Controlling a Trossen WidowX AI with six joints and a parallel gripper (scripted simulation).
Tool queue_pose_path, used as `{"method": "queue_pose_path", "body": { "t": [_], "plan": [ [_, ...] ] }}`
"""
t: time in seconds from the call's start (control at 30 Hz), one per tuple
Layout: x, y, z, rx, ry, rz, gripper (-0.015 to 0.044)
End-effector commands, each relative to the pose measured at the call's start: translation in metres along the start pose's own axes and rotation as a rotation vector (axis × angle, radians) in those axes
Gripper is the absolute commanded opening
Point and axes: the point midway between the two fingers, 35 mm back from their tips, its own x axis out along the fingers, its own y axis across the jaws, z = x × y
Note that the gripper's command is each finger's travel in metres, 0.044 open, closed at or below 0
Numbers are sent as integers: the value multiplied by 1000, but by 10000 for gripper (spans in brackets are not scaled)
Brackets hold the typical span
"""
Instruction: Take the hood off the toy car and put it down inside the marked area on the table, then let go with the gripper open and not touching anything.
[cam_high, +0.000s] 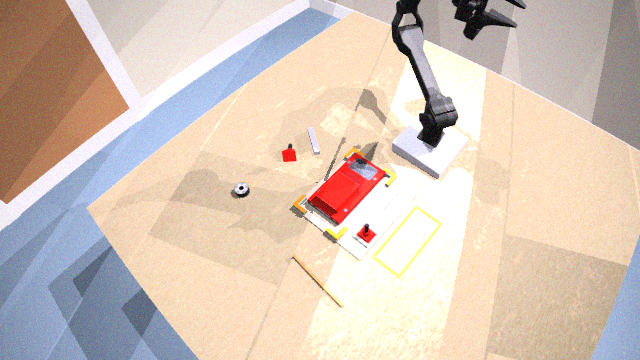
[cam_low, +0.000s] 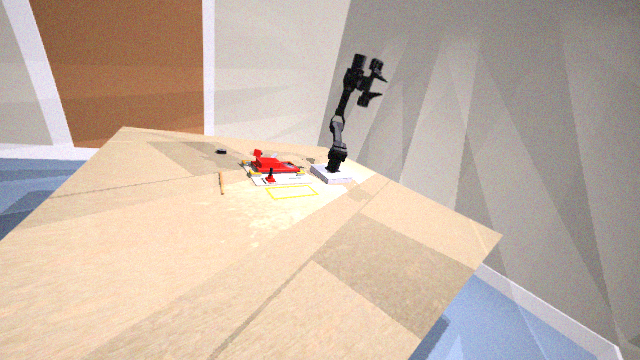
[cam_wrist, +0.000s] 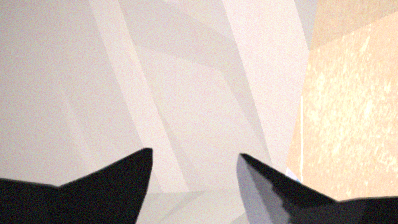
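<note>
1 gripper (cam_high: 520, 16) (cam_low: 384, 87) (cam_wrist: 195, 158) is hanging high and well apart from the toy car (cam_high: 347, 187) (cam_low: 274, 169), its 2 fingers standing partway spread with nothing pinched between them. the hood is presumably sitting on the red car body, though its edges are not showing plainly enough for telling it from the other panels. no hood is lying inside the yellow marked area (cam_high: 429, 215) (cam_low: 295, 196), so the job is, in my judgement, waiting at its approach.

for doing this well, the arm is needing to swing round over the car, with the fingers pointing down and straddling the hood's 2 opposite edges. opening a little wider before lowering is giving more margin, and descending slowly is keeping the tips from jamming on the body. a light, centred squeeze is probably serving best; gripping too low is risking dragging the whole car. lifting straight up is coming before any sideways travel, and passing high is sparing the red piece with the black peg (cam_high: 366, 234) (cam_low: 270, 178). aligning the hood with the outline, lowering gently, opening and rising away are finishing it.
</note>
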Motion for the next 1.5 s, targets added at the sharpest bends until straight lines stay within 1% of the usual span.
{"method": "queue_pose_path", "body": {
  "t": [0.0,0.07,0.23,0.27,0.47,0.67,0.83,1.03,1.27,1.47],
  "plan": [
    [2,0,2,-3,-6,-4,246],
    [14,1,14,-29,-56,-39,299],
    [52,-3,69,-116,-225,-189,430],
    [58,-5,81,-131,-255,-222,440],
    [78,-25,156,-211,-409,-432,440],
    [76,-57,230,-259,-506,-666,440],
    [56,-92,288,-266,-530,-872,440],
    [15,-139,343,-243,-500,-1090,440],
    [-38,-189,377,-193,-417,-1257,440],
    [-97,-248,393,-101,-292,-1388,440]
  ]
}}
